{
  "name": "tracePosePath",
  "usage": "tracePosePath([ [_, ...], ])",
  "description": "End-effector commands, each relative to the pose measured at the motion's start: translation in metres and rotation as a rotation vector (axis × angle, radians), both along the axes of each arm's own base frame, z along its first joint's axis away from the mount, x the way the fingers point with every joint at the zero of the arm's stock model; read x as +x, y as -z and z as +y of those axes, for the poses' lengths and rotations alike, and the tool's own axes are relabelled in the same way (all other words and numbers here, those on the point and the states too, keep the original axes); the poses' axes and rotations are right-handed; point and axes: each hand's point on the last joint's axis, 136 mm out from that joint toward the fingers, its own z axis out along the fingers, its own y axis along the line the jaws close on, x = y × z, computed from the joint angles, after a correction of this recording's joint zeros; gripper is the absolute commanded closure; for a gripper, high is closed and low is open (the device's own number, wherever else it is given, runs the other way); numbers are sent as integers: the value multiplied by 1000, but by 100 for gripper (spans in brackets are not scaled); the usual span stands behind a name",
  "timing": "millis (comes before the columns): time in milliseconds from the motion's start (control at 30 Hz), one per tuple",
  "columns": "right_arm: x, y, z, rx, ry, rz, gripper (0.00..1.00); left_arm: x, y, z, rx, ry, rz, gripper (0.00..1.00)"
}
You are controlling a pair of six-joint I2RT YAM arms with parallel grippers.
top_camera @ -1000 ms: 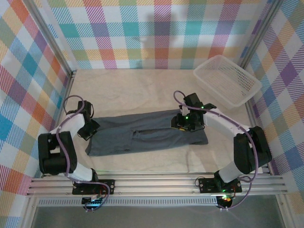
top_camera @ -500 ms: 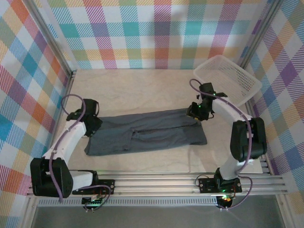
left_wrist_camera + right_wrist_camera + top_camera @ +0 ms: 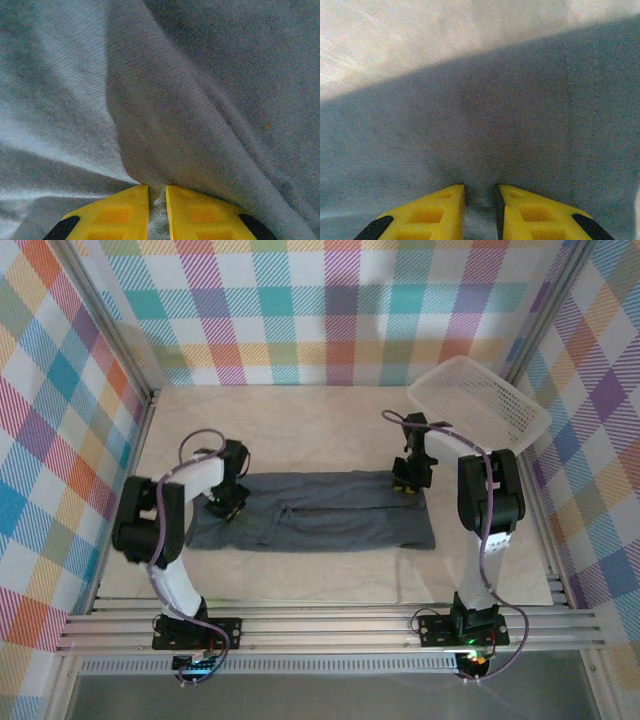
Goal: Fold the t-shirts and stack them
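Observation:
A dark slate-grey t-shirt (image 3: pixel 320 522) lies folded into a long band across the middle of the table. My left gripper (image 3: pixel 227 505) sits on the band near its left end. In the left wrist view its yellow fingers (image 3: pixel 125 212) stand almost together, shut on a ridge of the t-shirt (image 3: pixel 165 100). My right gripper (image 3: pixel 408 483) is at the band's far right corner. In the right wrist view the t-shirt (image 3: pixel 485 125) puckers between the two yellow fingers (image 3: pixel 535 212), and the gripper (image 3: pixel 480 195) is shut on it.
A white mesh basket (image 3: pixel 478 408) stands tilted at the back right corner. Checked walls close the table (image 3: pixel 300 430) on three sides. Bare beige surface lies behind the shirt and in front of it, up to the metal rails (image 3: pixel 320 625).
Both grippers have moved along the shirt, the left from outside its left end, the right from further in along the band. The band now lies straighter and more level.

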Motion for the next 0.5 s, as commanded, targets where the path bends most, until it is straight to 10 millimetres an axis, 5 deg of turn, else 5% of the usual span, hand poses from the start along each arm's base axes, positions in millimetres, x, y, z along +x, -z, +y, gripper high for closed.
tracePosePath([
  [0, -62, 8, -3, -49, 48, 139, 75, 70, 14, -11, 16, 112, -52, 82],
  [133, -108, 8, 20, -52, 23, 186, 75, 166, 4, -46, -52, 185, -199, 81],
  [233, -149, 13, 45, -38, 12, 236, 75, 235, -2, -97, -131, 279, -312, 81],
  [333, -175, 14, 74, -3, -7, 250, 75, 278, -3, -152, -243, 352, -419, 81],
  [467, -189, 10, 124, 78, -56, 277, 74, 306, 5, -205, -426, 334, -550, 80],
])
